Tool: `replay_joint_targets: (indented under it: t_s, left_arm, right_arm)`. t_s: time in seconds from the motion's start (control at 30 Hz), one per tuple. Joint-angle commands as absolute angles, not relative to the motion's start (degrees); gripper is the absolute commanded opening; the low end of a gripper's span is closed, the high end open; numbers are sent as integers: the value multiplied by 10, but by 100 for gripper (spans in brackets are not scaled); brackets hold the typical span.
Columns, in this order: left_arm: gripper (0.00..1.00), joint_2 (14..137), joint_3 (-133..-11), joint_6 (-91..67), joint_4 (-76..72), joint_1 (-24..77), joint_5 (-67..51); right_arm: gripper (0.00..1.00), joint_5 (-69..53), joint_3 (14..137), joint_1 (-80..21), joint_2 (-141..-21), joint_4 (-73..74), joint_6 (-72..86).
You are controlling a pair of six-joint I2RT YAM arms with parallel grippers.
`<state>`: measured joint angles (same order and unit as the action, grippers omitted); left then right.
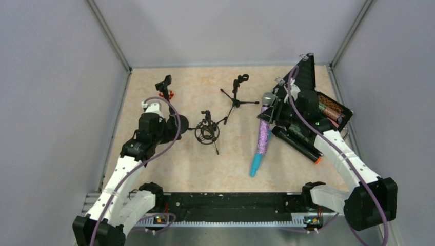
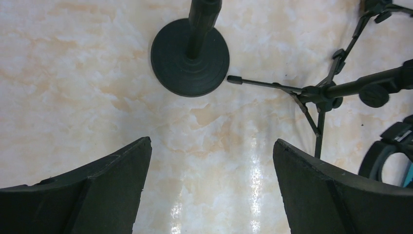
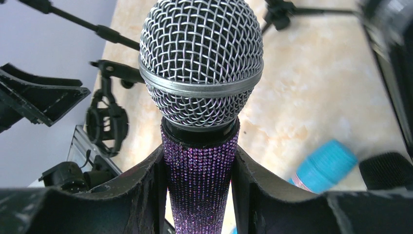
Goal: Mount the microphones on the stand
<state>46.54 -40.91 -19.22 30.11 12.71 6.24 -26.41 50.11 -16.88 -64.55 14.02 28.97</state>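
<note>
My right gripper (image 1: 270, 111) is shut on the glittery purple microphone (image 1: 264, 134), just below its silver mesh head (image 3: 201, 63). The fingers (image 3: 253, 180) press both sides of the purple body (image 3: 199, 170). The turquoise microphone (image 1: 256, 165) lies on the table, its upper part hidden under the purple one; it also shows in the right wrist view (image 3: 325, 165). The black microphone with an orange end (image 1: 298, 144) lies beside the case. My left gripper (image 2: 212, 146) is open and empty above the table, near a round-base stand (image 2: 190, 61).
Three stands are on the table: the round-base one with a clip (image 1: 164, 84), a small tripod with a ring shock mount (image 1: 207, 132) and a taller tripod (image 1: 237, 95). An open black case (image 1: 332, 110) sits at the right wall.
</note>
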Motion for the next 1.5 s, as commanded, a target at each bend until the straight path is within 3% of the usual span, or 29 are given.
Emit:
replay_joint_targets:
  t_s: [0.0, 0.5, 0.77, 1.17, 1.47]
  left_arm:
    - [99, 425, -400, -153, 245, 122, 46]
    - [98, 280, -286, -125, 84, 122, -36]
    - [97, 279, -275, -124, 75, 122, -35]
    - [97, 307, -283, -115, 81, 122, -50]
    - [98, 308, -284, -110, 76, 123, -60]
  right_arm:
    - [0, -249, 566, -212, -648, 62, 274]
    - [0, -186, 591, -332, -656, -138, 193]
    - [0, -183, 579, -410, -667, -294, 86]
    - [0, -393, 605, -468, -729, -468, 14]
    - [0, -420, 595, -492, -779, -598, 61]
